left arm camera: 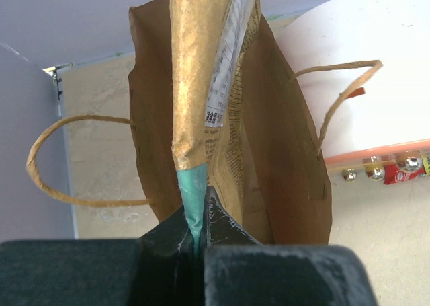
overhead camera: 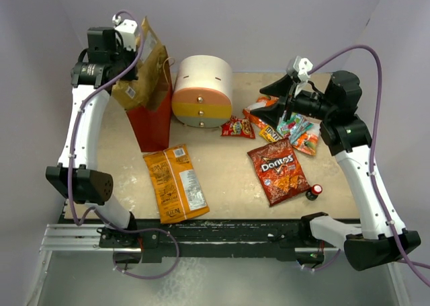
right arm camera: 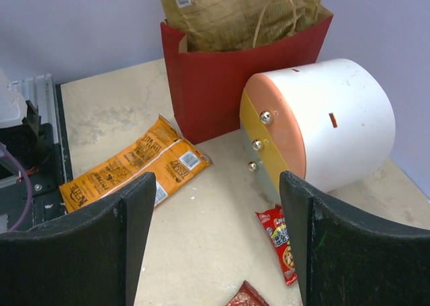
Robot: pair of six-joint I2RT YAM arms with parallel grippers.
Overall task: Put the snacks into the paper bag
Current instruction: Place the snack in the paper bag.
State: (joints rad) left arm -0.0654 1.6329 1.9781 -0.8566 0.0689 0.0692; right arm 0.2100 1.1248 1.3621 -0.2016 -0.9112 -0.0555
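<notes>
My left gripper is shut on the teal end seam of a tan chip bag, which hangs upright into the open mouth of the paper bag. In the left wrist view the gripper pinches the chip bag over the bag's brown inside. My right gripper is open and empty above the small packets; in its wrist view it is well apart from everything. An orange-yellow chip bag and the red Doritos bag lie flat on the table.
The round drawer unit stands right beside the paper bag. A small red packet lies in front of it, also in the right wrist view. A small dark bottle with a red cap stands near the front right edge.
</notes>
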